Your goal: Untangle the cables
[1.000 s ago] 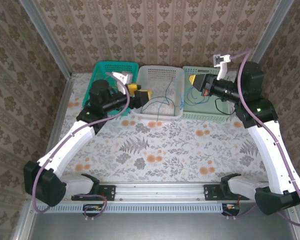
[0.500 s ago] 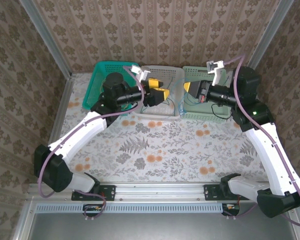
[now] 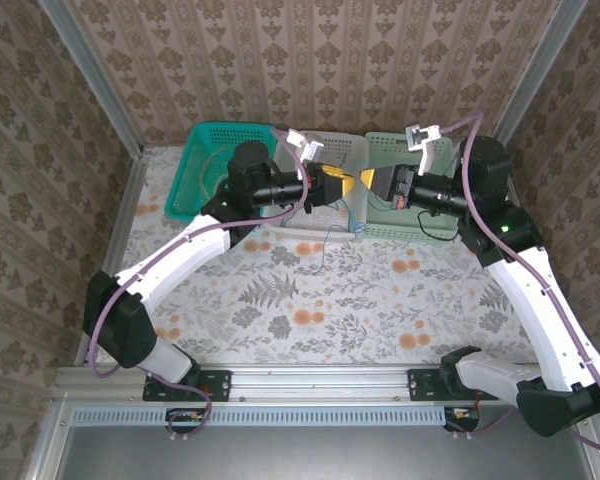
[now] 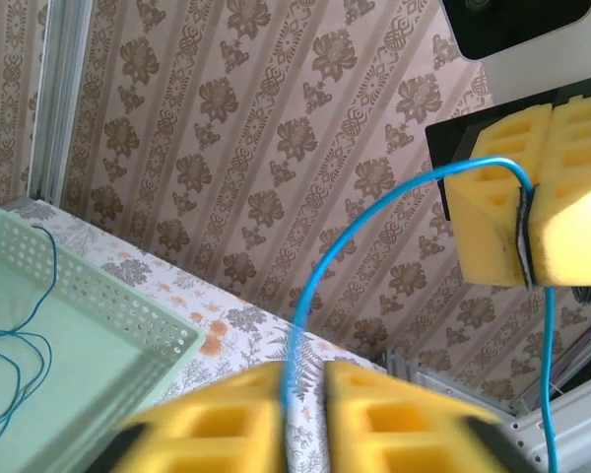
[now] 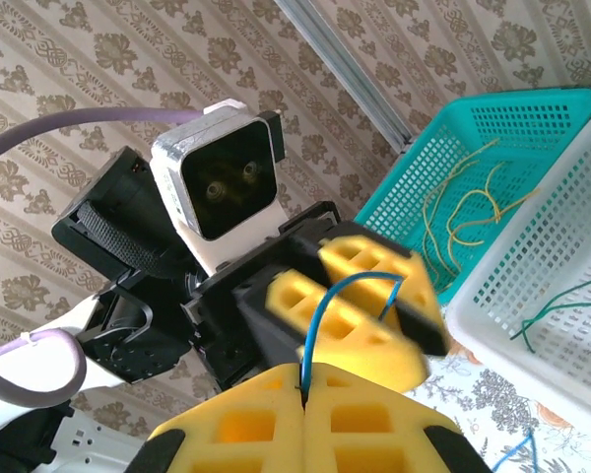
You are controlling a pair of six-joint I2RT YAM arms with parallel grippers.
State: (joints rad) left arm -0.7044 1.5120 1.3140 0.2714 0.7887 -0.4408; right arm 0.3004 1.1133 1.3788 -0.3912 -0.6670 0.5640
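Note:
Above the seam between the white basket point(image 3: 302, 229) and the pale green basket point(image 3: 405, 233), my left gripper point(image 3: 342, 183) and right gripper point(image 3: 369, 180) meet tip to tip. A blue cable point(image 4: 320, 266) arches between them. The right gripper point(image 5: 303, 389) is shut on one part of it. The left gripper point(image 4: 303, 379) is closing on another part, its yellow pads blurred. The rest of the blue cable hangs down toward the table. Yellow cables point(image 5: 463, 212) lie in the teal basket point(image 3: 193, 172), a green cable point(image 5: 557, 310) in the white one, and more blue cables point(image 4: 20, 340) in the pale green one.
Three baskets stand in a row at the back of the floral table point(image 3: 320, 310), close to the patterned wall. Metal frame posts point(image 3: 90, 80) rise at both back corners. The arms' thick purplish cables point(image 3: 220, 232) loop along them.
My left arm swung right from the teal basket's edge to the right gripper and is closing on the blue cable. The right gripper shifted slightly left, staying shut.

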